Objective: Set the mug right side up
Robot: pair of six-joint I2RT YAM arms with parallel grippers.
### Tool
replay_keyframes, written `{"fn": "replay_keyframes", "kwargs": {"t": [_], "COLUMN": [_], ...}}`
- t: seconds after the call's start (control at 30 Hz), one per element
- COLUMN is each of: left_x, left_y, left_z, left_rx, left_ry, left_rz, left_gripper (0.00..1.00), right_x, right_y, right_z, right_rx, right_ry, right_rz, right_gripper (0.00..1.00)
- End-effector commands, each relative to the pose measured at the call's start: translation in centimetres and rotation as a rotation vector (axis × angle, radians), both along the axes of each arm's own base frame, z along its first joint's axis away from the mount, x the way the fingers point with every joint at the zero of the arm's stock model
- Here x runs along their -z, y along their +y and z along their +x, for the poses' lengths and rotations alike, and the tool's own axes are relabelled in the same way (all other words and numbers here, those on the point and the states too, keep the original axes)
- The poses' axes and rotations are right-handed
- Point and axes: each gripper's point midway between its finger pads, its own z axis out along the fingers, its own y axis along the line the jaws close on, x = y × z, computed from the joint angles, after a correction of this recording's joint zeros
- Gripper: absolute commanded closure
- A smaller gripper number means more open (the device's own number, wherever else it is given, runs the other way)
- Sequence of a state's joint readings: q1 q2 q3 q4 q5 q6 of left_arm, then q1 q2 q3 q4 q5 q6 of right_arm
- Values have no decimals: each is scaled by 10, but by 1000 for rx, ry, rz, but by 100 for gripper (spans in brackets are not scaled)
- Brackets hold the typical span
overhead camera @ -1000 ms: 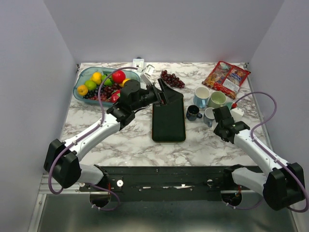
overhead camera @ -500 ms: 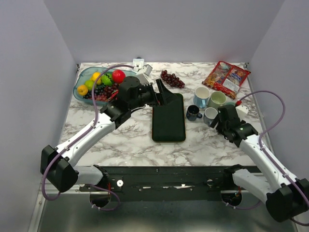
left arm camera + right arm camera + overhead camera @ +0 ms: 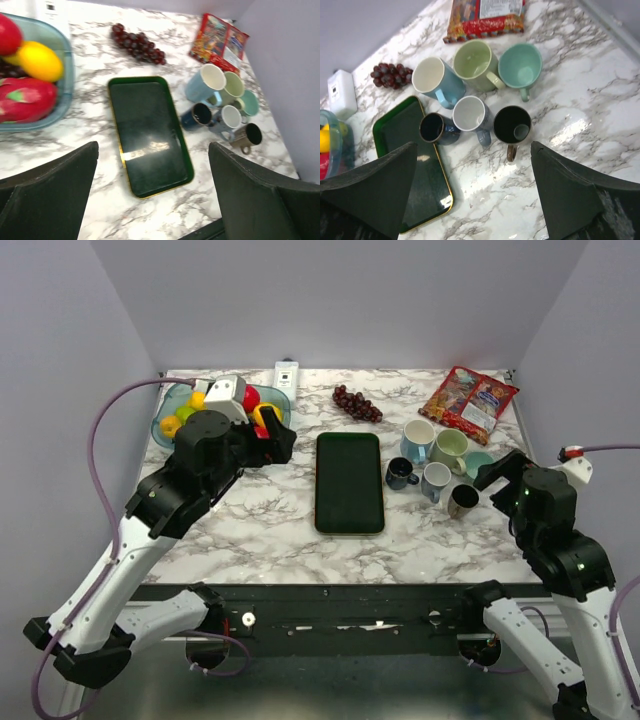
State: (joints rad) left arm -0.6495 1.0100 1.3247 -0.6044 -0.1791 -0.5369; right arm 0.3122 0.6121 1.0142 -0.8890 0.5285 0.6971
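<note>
The dark brown mug (image 3: pixel 462 500) stands upright on the marble, mouth up, at the near right of the mug cluster. In the right wrist view the same mug (image 3: pixel 512 125) shows its black inside, and its handle points toward the camera. My right gripper (image 3: pixel 503 475) hangs open above and just right of it, holding nothing; the right wrist view looks between the right gripper's (image 3: pixel 472 192) wide-apart fingers at the mugs. My left gripper (image 3: pixel 274 436) is open too, raised over the table's left side, and in the left wrist view the mug (image 3: pixel 248 135) lies far right of the left gripper (image 3: pixel 152 195).
Several other upright mugs stand close by: light blue (image 3: pixel 417 438), pale green (image 3: pixel 449 446), teal (image 3: pixel 478 462), navy (image 3: pixel 401 473), grey-blue (image 3: pixel 434 480). A dark green tray (image 3: pixel 349 483) lies mid-table. Fruit bowl (image 3: pixel 166 400), grapes (image 3: pixel 357 403), snack packet (image 3: pixel 468 397) and white box (image 3: pixel 286 373) sit at the back.
My right gripper opened, let go of the brown mug and drew back upward; the mug now stands alone. The left arm pulled away from the tray toward the left.
</note>
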Motion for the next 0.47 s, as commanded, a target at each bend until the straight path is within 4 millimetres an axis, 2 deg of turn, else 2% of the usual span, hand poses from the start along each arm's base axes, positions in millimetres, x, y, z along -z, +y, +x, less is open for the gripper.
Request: {"fn": "replay_keyframes", "kwargs": {"t": [0.0, 0.13, 0.43], "left_x": [0, -3, -2], "left_y": [47, 50, 50], "left_z": [-9, -14, -12], "left_rx": [-146, -143, -147], "left_ry": [-25, -45, -51], "left_rz": [113, 88, 92], "left_gripper": [1, 1, 1], "right_x": [-16, -27, -27], "right_y": [-27, -32, -28], "right_z": [-18, -22, -21], "right_rx": [82, 103, 95], "right_ry": [-14, -48, -64], "right_rz": [-93, -98, -64], "right_gripper": [0, 0, 0]}}
